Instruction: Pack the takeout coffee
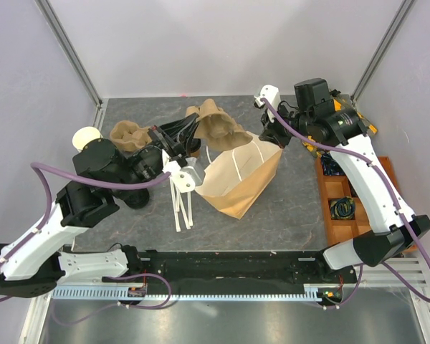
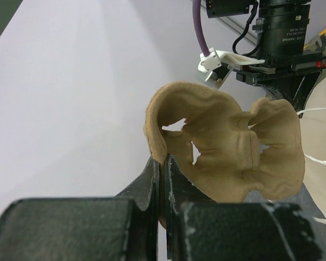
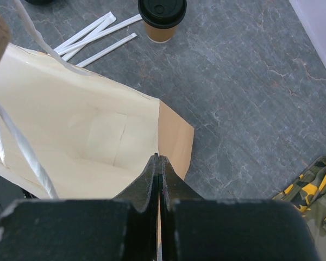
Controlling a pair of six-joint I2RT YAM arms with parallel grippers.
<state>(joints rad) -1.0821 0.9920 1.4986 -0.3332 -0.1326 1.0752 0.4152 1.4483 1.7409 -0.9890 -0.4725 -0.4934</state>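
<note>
**Both grippers clamped on edges, coffee standing free past the bag**

The right gripper (image 3: 159, 163) has its two fingers pressed together on the top rim of the paper bag (image 3: 87, 125), pinching the thin paper at the corner fold. The bag's mouth gapes to the left of the grip, and its white cord handles (image 3: 22, 141) hang loose over the opening. To the right of the fingers the dark table (image 3: 250, 81) lies bare up to a camouflage-patterned cloth (image 3: 315, 185) at the edge of the view.

The left gripper (image 2: 162, 166) is closed on the rim of a pulp tray (image 2: 233, 152) and holds it up off the table, its cup pockets facing the camera. The tray hangs just beside the bag's mouth, close to the right arm's wrist.

The takeout coffee (image 3: 162, 19) stands upright on the table beyond the bag, apart from it, black lid on. Paper-wrapped straws (image 3: 98, 41) lie just beside it, fanned toward the bag.

From above, a second pulp tray (image 1: 129, 136) rests behind the left arm, and a wooden box (image 1: 342, 188) with compartments sits along the right edge under the right arm. Pale walls (image 1: 201, 43) close in the back and both sides of the grey stone-patterned table.
</note>
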